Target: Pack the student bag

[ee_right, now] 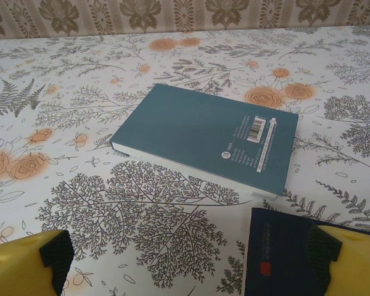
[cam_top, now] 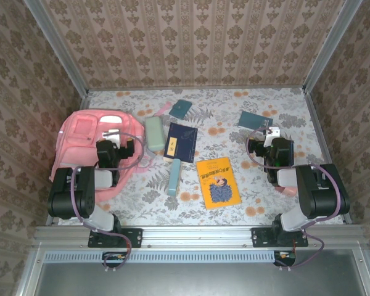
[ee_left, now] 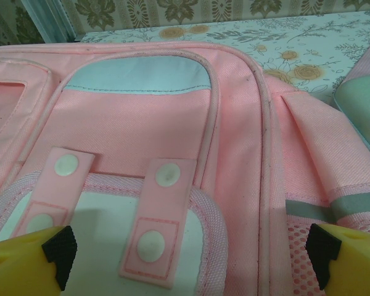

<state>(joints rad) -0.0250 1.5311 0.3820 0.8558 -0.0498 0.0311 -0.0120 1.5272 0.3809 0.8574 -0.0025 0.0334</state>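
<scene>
A: Located student bag (cam_top: 86,139)?
B: Yes. On table (cam_top: 259,203), left side, lying flat, front pockets up.
A: Other items?
B: Yellow book (cam_top: 217,182) and navy book (cam_top: 181,142) mid-table, apart from student bag. Teal book (cam_top: 254,119) far right.
A: Fingers?
B: Spread wide on both, gripping nothing. Left gripper (ee_left: 190,259) over student bag's front pocket, right gripper (ee_right: 189,253) just short of teal book.

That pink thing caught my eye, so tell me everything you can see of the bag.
The bag is soft pink fabric, lying flat on the table, left side, front up. It has a pale blue panel, two snap tabs over a white patch, a grey stripe and mesh. The left gripper stands open over it.
</scene>
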